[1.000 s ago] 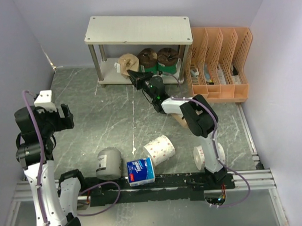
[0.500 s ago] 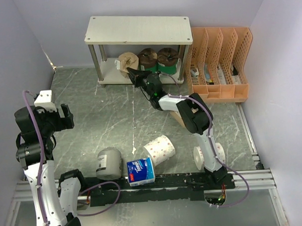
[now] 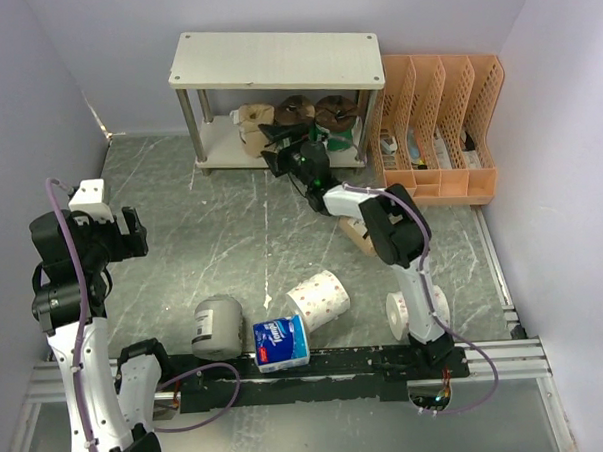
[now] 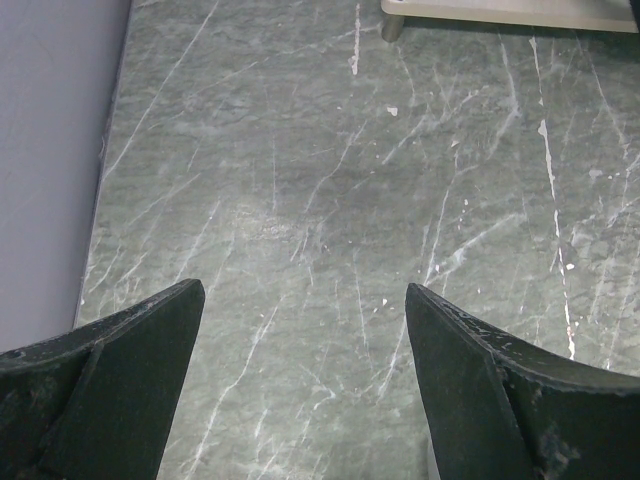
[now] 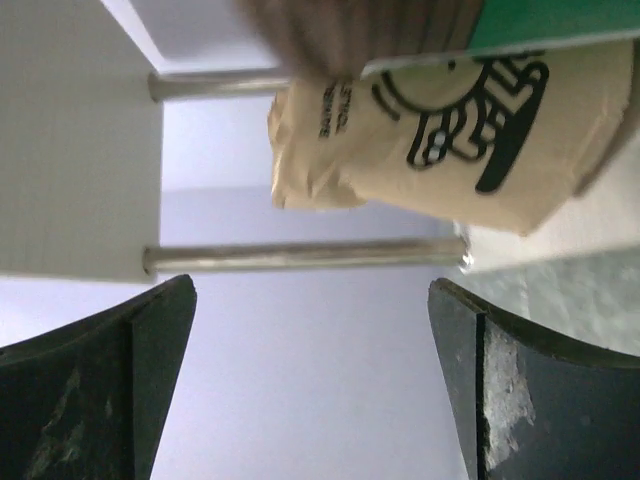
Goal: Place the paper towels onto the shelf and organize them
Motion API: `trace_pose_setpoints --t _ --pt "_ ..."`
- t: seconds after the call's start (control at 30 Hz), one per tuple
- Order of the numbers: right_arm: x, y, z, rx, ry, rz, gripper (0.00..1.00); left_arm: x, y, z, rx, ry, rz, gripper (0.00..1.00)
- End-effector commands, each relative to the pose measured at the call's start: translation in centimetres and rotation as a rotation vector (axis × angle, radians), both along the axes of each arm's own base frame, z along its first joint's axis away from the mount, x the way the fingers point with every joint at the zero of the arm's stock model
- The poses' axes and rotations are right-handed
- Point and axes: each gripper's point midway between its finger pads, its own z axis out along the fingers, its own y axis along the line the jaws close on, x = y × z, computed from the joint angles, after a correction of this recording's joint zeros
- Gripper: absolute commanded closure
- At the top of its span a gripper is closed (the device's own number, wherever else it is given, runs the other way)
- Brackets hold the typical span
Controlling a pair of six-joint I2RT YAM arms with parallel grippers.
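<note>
**Tan kraft roll (image 3: 255,123) on the shelf (image 3: 274,59), right gripper (image 3: 276,144) empty**

The kraft roll lies on the lower board, left of two brown-and-green rolls (image 3: 295,111). Just in front of it the right gripper's jaws are spread wide, holding nothing. At the left, the left gripper (image 4: 305,292) gapes over the table (image 4: 300,150). A grey roll (image 3: 218,327), blue-and-white pack (image 3: 281,344) and dotted white roll (image 3: 320,298) lie near.

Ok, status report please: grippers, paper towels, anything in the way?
Left gripper open, empty, over table. Right gripper open at shelf lower tier; tan kraft roll ahead of jaws, not held. Grey roll lies on table. Nothing blocking seen.
</note>
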Motion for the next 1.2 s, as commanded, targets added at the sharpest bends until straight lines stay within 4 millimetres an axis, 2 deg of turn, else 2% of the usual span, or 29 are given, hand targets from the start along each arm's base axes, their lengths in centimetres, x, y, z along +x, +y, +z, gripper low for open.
trace_pose_setpoints --t 0.0,0.07,0.17,0.2,0.27,0.33,0.47,0.57,0.63,0.67,0.77,0.87,0.93,1.03,1.17 --pt "-6.4 -0.8 10.9 -0.227 -0.351 0.002 0.0 0.0 0.2 0.7 0.01 -0.019 0.009 0.06" --pt "-11.1 -1.3 12.8 -0.352 -0.43 -0.016 0.0 0.0 0.3 0.6 0.009 -0.018 0.01 0.06" --pt "-17.7 -3.2 12.3 -0.57 -0.455 0.0 0.0 0.0 0.3 0.7 0.011 -0.021 0.012 0.07" --pt "-19.6 -4.6 12.5 -0.688 -0.45 -0.037 0.0 0.0 0.2 0.8 0.011 -0.024 0.01 0.06" --pt "-23.6 -7.8 11.1 -0.981 -0.407 -0.159 0.0 -0.1 -0.1 0.9 0.011 -0.031 -0.009 0.06" --pt "-25.6 -11.9 9.3 -1.172 -0.299 -0.22 0.0 -0.1 -0.3 1.0 0.009 -0.034 -0.024 0.06" --pt "-28.1 -19.0 6.8 -1.391 -0.063 -0.265 0.0 0.1 -0.3 0.7 0.005 -0.023 -0.024 0.06" --pt "-29.7 -22.0 4.9 -1.414 0.053 -0.296 0.0 0.2 -0.2 0.5 0.002 -0.011 -0.026 0.06" --pt "-30.5 -24.0 4.4 -1.418 0.108 -0.349 0.0 0.2 -0.2 0.6 0.002 -0.013 -0.022 0.06" --pt "-31.0 -25.0 3.3 -1.421 0.143 -0.372 0.0 0.1 -0.2 0.6 0.004 -0.015 -0.021 0.06" --pt "-31.7 -26.2 2.4 -1.31 0.153 -0.424 0.0 -0.1 -0.3 1.0 0.008 -0.03 -0.024 0.06" --pt "-32.7 -27.6 1.6 -1.099 0.162 -0.487 0.0 -0.3 -0.4 1.1 0.01 -0.038 -0.027 0.06" --pt "-33.2 -28.5 1.3 -1.017 0.154 -0.519 0.0 -0.3 -0.5 1.2 0.011 -0.043 -0.028 0.06" --pt "-32.9 -28.7 1.0 -1.002 0.138 -0.539 0.0 -0.4 -0.6 1.3 0.011 -0.045 -0.034 0.06" --pt "-32.3 -28.6 -0.9 -1.117 0.234 -0.559 0.01 -0.4 -0.6 1.4 0.012 -0.048 -0.039 0.06"
